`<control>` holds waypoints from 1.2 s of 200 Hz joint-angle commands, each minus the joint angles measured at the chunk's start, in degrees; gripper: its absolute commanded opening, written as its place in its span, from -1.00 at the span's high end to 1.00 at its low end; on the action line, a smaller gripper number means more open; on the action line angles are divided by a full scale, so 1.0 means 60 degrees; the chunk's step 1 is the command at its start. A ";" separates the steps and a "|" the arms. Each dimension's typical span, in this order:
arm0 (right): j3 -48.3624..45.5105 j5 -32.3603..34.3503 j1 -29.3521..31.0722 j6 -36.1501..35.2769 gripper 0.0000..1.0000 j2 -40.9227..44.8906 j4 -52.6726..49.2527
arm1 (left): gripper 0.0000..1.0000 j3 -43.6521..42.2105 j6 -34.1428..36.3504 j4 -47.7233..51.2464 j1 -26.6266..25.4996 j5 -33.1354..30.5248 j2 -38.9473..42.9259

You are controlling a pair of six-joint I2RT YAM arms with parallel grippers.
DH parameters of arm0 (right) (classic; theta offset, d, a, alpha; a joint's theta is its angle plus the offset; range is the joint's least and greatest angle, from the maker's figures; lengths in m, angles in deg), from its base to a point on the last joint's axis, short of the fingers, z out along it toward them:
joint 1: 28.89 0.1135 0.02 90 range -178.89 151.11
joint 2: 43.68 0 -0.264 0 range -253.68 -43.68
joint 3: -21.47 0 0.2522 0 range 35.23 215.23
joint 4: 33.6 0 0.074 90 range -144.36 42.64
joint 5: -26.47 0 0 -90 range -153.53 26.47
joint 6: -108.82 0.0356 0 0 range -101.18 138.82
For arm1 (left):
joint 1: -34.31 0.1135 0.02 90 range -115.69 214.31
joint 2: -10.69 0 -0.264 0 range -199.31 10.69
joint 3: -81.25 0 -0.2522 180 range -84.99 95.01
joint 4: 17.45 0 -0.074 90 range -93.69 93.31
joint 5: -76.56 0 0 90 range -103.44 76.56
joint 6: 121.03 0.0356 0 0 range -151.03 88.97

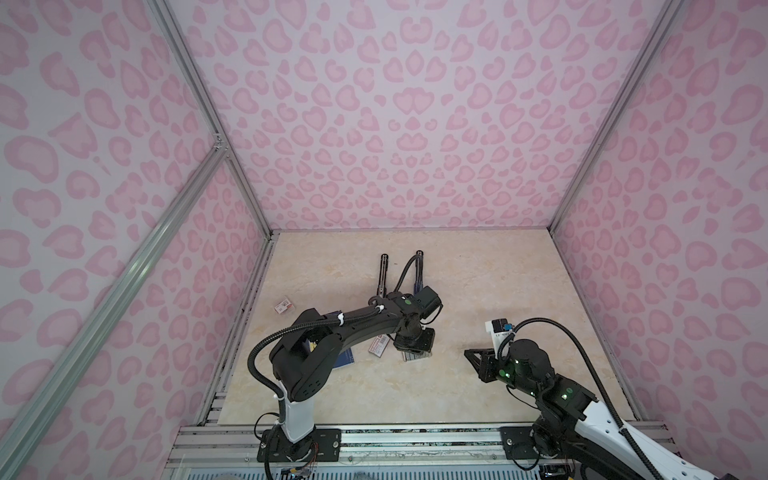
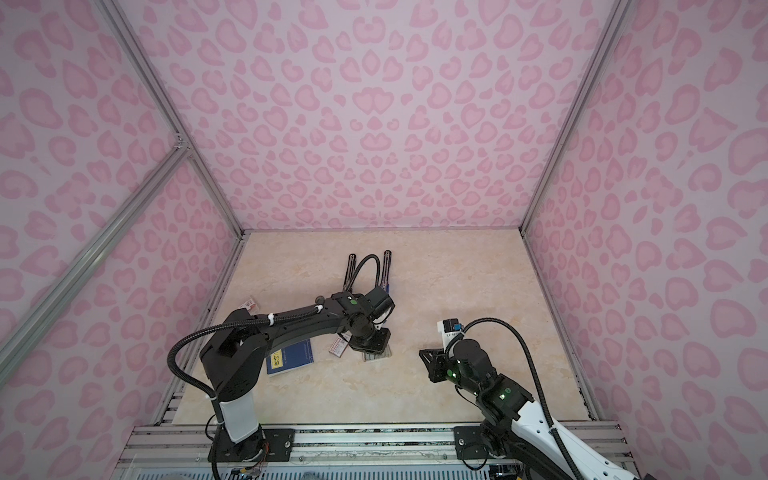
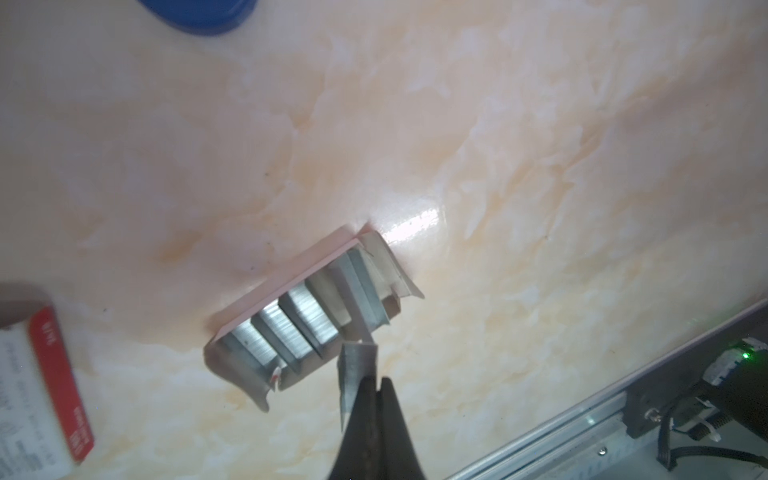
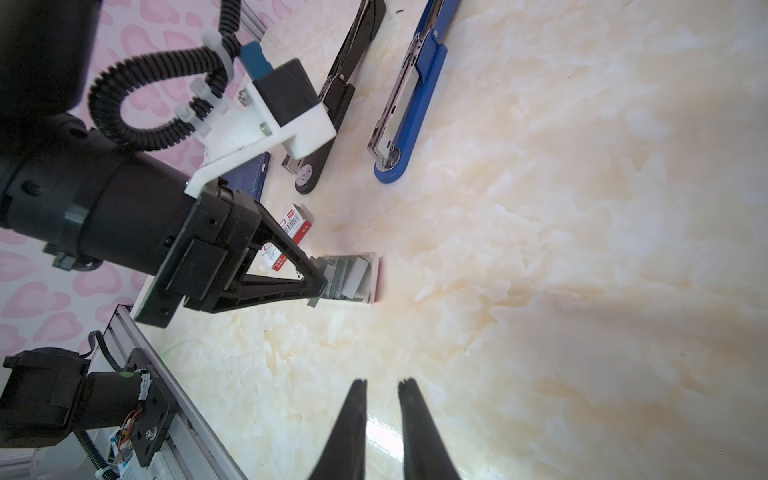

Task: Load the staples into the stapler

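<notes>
Overhead stereo pair; both wrist cameras see staples (image 3: 299,324).

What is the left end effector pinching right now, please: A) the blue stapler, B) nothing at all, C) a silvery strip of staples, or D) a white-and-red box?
C: in the left wrist view the left end effector is shut on a strip of staples, beside the opened pack.

Staples (image 3: 291,328): silvery strips side by side in opened tray (image 3: 291,272) on table (image 3: 519,158), one strip (image 3: 355,370) apart. Blue stapler (image 4: 424,95), black stapler (image 4: 345,89): both lying opened.
</notes>
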 commanded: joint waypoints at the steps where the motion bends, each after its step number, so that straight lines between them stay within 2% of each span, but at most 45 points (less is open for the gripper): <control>1: -0.0130 0.0162 -0.0042 0.0089 0.63 0.0140 0.0093 | 0.94 0.0378 0.0303 0.0643 0.0001 0.0053 -0.0164; 29: -0.0165 0.0073 -0.0090 0.0100 0.64 0.0121 0.0153 | 0.94 0.0367 0.0394 0.0704 0.0001 0.0137 -0.0001; 69: 0.0081 -0.0054 -0.0190 0.0129 0.63 -0.0116 0.0319 | 0.94 -0.0401 0.0685 -0.0382 0.0165 0.0337 0.1369; 132: 0.1397 -0.0987 -0.1227 0.0363 0.56 -0.1662 0.1588 | 0.93 -0.1078 0.2294 -0.2778 0.1066 0.2773 0.3669; 159: 0.2080 -0.1138 -0.1689 0.0280 0.38 -0.2375 0.1925 | 0.94 -0.1225 0.2573 -0.3111 0.1796 0.3812 0.4231; 187: 0.3014 -0.1231 -0.1855 -0.0427 0.21 -0.3196 0.1804 | 0.93 -0.1329 0.2826 -0.3386 0.2330 0.4404 0.4826; 214: 0.4075 -0.2497 -0.2341 -0.0662 0.18 -0.4262 0.1564 | 0.93 -0.1229 0.2962 -0.3529 0.2606 0.4883 0.5178; 240: 0.4491 -0.4026 -0.2731 -0.0081 0.17 -0.4884 0.2729 | 0.93 -0.1363 0.2918 -0.4147 0.2652 0.5089 0.5599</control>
